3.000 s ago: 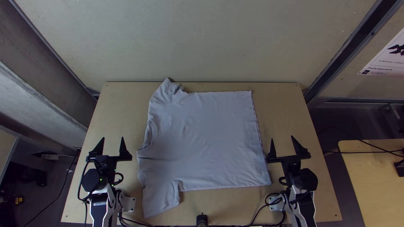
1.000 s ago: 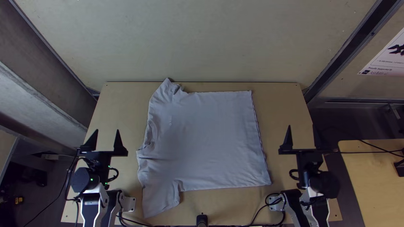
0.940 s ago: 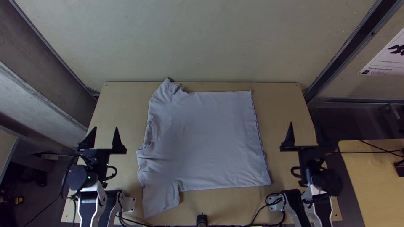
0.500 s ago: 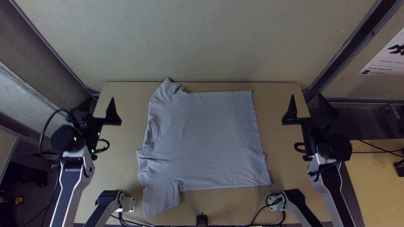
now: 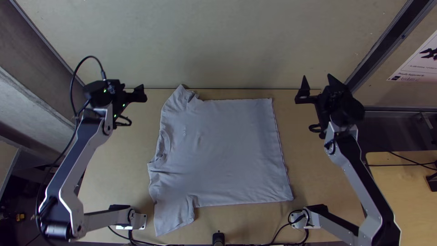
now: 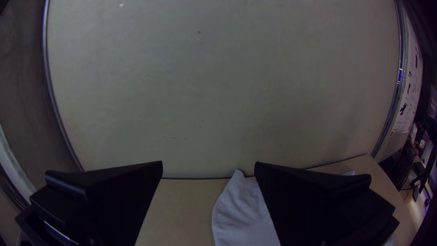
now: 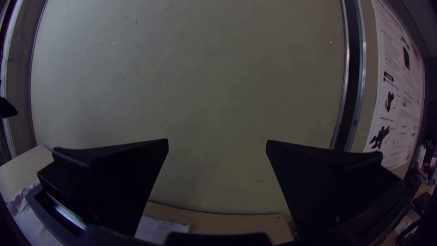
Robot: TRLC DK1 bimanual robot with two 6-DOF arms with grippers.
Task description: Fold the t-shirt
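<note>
And now both grippers are swung out deep: the left gripper [image 6: 208,162] is carried inward over the table's far left corner, its jaws spread wide with nothing held, and the right gripper [image 7: 217,140] is brought up near the far right corner, its jaws parted just as broadly, also empty. Since half a second ago both have been taken much closer to the table's [image 5: 314,191] far edge, while the shirt [image 5: 223,150] has been left exactly as it was, laid out across the middle, no fold yet made. By that, a pinch at the far side seems to be being set up: the far sleeve [image 5: 176,104] could be taken on the left, the hem's [image 5: 280,146] far corner on the right, and the cloth then drawn toward the near edge. Both would have to be lowered and brought inward first, and if the two lifts were mistimed, the fold could be skewed. Soft, thin, pale grey knit is shown here, smoothed over the body but creased around the neck opening [image 5: 162,150] and rumpled at the far sleeve, its tip poked up past the far edge; the near sleeve [image 5: 173,218] is laid flatter, stubby and squared, pointed at the near edge.
</note>
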